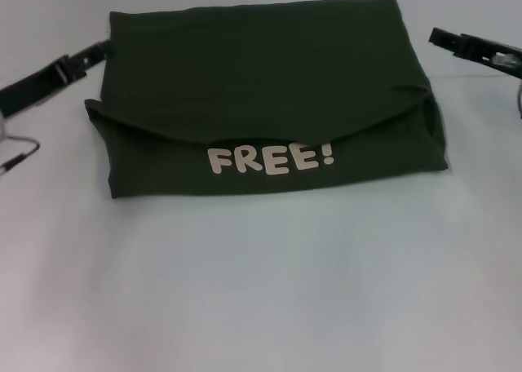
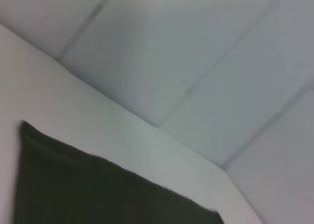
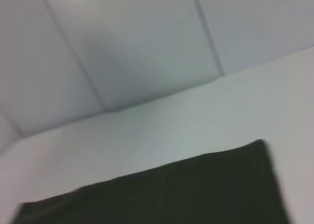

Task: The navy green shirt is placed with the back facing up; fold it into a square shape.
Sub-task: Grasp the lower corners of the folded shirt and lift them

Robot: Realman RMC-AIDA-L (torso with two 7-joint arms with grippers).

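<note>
You see the navy green shirt [image 1: 261, 86] lying flat on the white counter [image 1: 261, 290], already folded into a rough rectangle. Its upper layer ends in a curved edge, and below that a pale "FREE!" print [image 1: 270, 158] shows on the near layer, reading upright toward you.

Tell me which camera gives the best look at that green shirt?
The head view: it shows the whole navy green shirt folded into a rough rectangle on the white table, with pale lettering reading FREE! along its near edge. Each wrist view catches only a dark corner of it against the table.
</note>
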